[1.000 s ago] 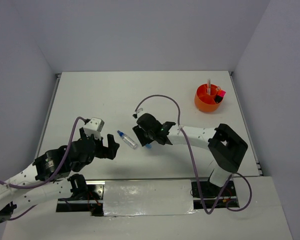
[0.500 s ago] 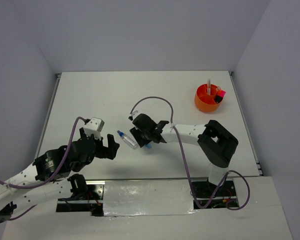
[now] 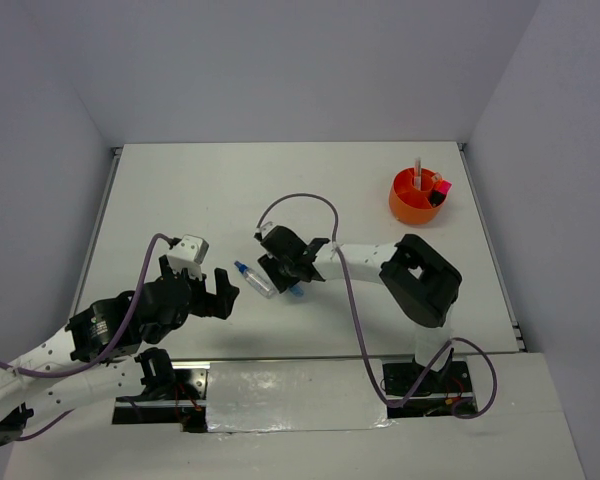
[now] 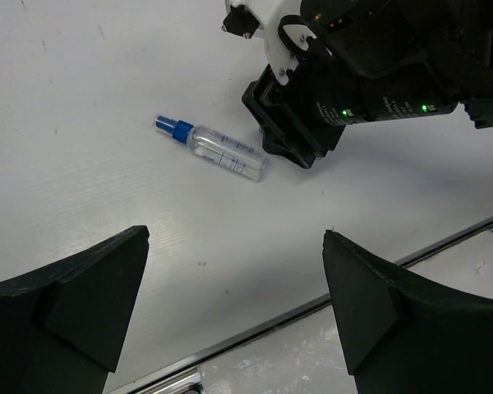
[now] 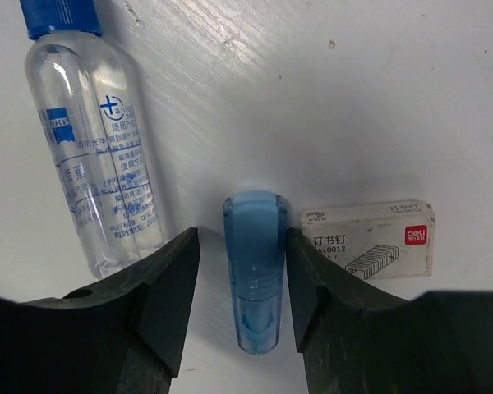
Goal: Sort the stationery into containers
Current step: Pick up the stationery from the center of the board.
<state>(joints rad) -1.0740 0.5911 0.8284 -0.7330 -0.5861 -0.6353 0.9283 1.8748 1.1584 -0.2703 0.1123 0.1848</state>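
on the white table the right pincer stands half open astride the blue clip, left pincer wide open.

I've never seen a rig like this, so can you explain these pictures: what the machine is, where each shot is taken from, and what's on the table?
These are two robot arms bolted at the near edge of a white table. One picture looks down from above and behind them. The other two come from a camera on each wrist, so the dark shapes at the bottom are that arm's own fingers. The left gripper hangs wide open over the table, holding nothing. The right gripper straddles a blue clip, with a gap on one side, so it is not gripped yet. Beside the clip lie a clear bottle with a blue cap and a small staple box. An orange tub at the far right holds a few items.
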